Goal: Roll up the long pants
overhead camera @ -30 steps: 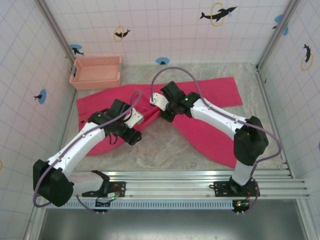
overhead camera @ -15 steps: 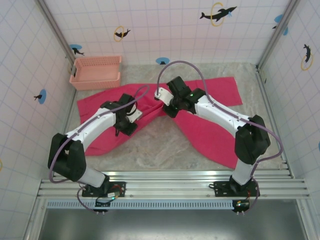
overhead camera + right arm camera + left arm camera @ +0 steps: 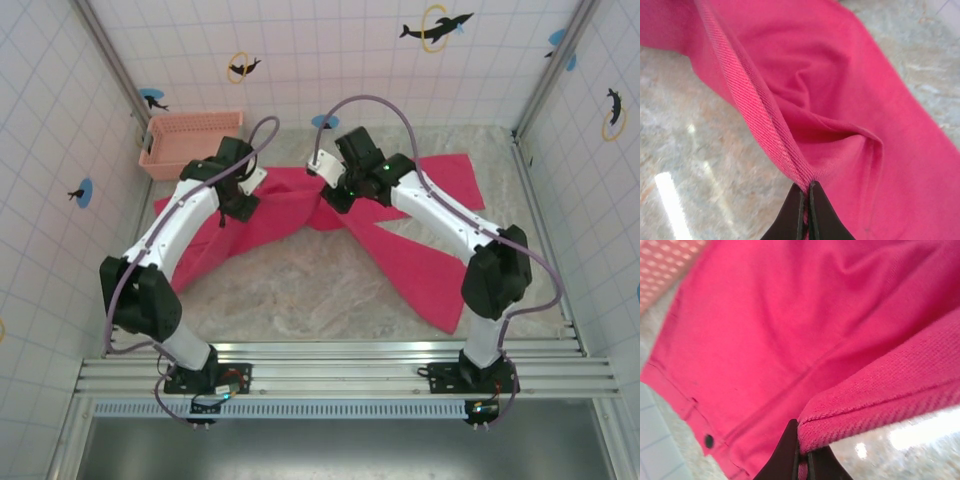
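The long pants lie spread across the far half of the marbled table, bright pink-red, with one leg running toward the near right and the other stretching to the far right corner. The waist end sits at the left, just in front of the pale pink basket. From above, the left gripper is held up over the cloth near the basket and the right gripper is on the middle of the garment, the two well apart. The left wrist view shows the left gripper pinched tight on a folded edge of the pants — the dark fingers meet with only fabric between them — and the edge is lifted off the flat layer beneath, where a small dark button shows (the basket is a blur at the top left). The right gripper is likewise clamped on a raised ridge of the pants, held above the table.
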